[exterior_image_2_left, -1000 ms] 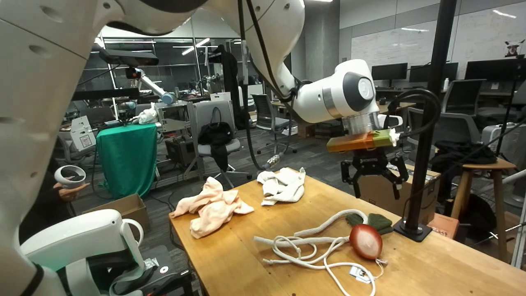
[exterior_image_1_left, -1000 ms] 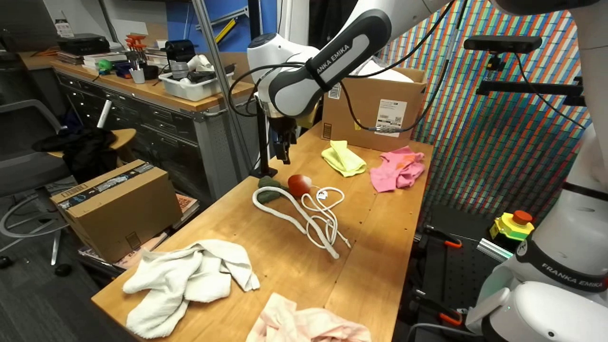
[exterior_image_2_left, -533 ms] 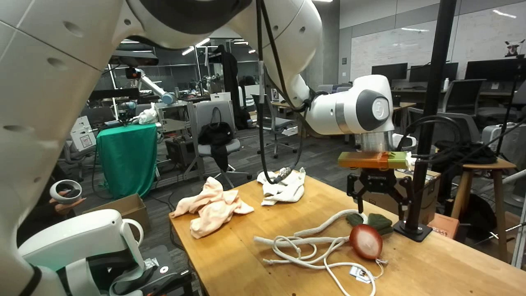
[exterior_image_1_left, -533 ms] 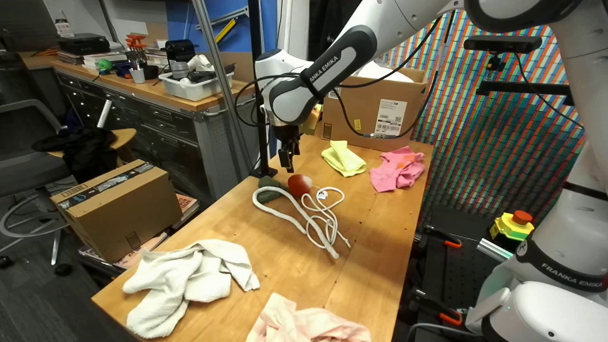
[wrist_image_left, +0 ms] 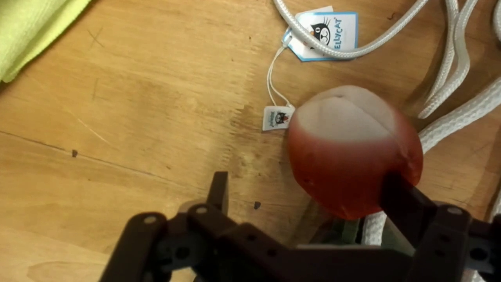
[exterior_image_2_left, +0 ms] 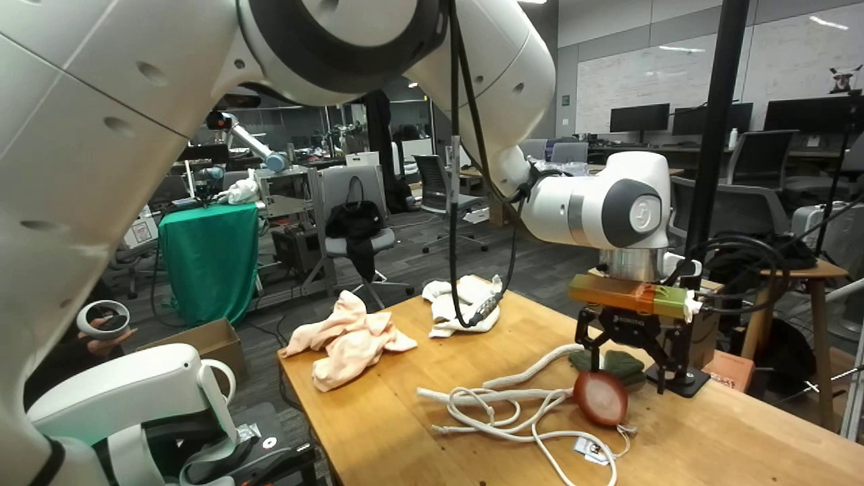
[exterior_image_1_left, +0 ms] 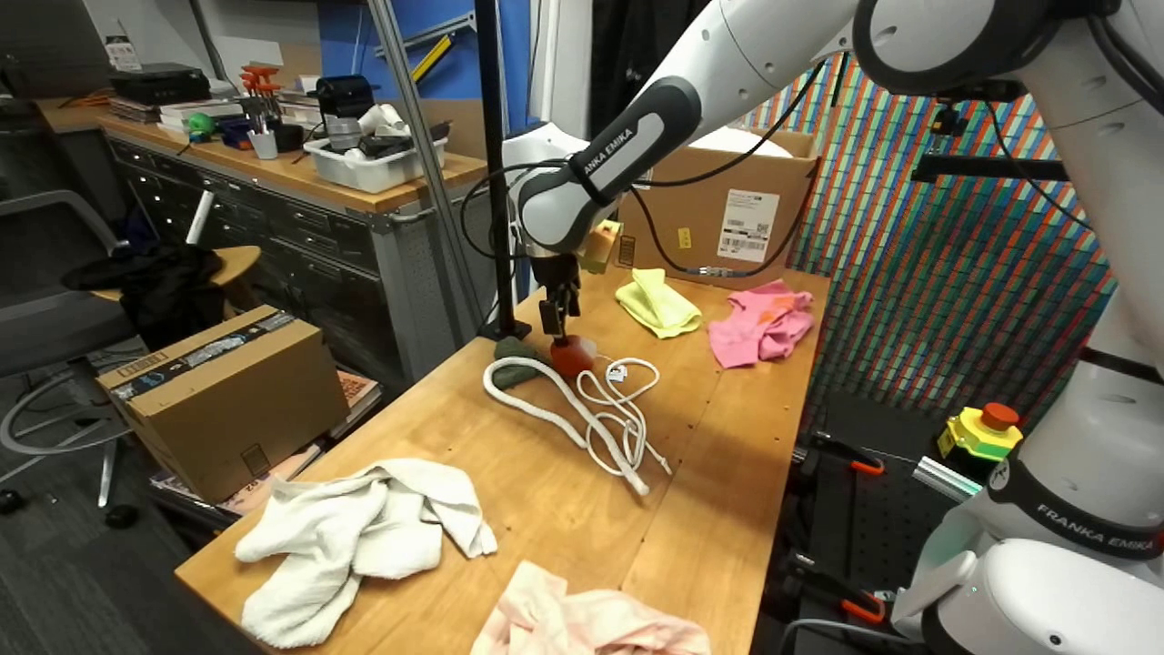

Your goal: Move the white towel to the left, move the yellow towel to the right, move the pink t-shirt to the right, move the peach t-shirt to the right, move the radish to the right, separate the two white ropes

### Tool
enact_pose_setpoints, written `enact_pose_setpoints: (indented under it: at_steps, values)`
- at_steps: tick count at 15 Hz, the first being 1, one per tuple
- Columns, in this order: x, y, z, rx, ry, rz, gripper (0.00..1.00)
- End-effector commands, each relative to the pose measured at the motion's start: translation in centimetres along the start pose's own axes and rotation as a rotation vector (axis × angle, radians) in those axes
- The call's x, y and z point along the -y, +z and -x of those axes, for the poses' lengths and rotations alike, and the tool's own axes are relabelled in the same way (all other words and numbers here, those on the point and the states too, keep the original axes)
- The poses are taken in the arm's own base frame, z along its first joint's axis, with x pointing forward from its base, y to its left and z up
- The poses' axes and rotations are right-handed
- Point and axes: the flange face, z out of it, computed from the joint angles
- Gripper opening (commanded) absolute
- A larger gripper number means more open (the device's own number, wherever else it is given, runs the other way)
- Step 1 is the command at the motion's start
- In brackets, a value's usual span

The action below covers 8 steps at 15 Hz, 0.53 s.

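in an exterior view: yellow towel (exterior_image_1_left: 662,309), pink t-shirt (exterior_image_1_left: 755,329) far on tabletop (exterior_image_1_left: 727,473); white towel (exterior_image_1_left: 364,523), peach t-shirt (exterior_image_1_left: 591,626) near | in an exterior view: radish (exterior_image_2_left: 601,399) beside crossing white ropes (exterior_image_2_left: 530,372) | wrist view: gripper (wrist_image_left: 305,179) spread, partly covering radish, contact unclear

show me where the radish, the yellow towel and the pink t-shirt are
Radish (wrist_image_left: 348,158): wrist view, on its red middle.
Yellow towel (exterior_image_1_left: 662,311): in an exterior view, on its middle.
Pink t-shirt (exterior_image_1_left: 755,327): in an exterior view, on its crumpled middle.
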Motion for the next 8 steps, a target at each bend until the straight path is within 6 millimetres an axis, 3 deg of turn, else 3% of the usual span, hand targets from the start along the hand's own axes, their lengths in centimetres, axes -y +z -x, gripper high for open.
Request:
enact_pose_setpoints:
  at_steps: [1, 8]
  values:
    - [-0.36, 0.17, -0.74, -0.010, -0.012, -0.051, 1.00]
    - [0.38, 1.07, -0.33, 0.007, -0.007, -0.120, 1.00]
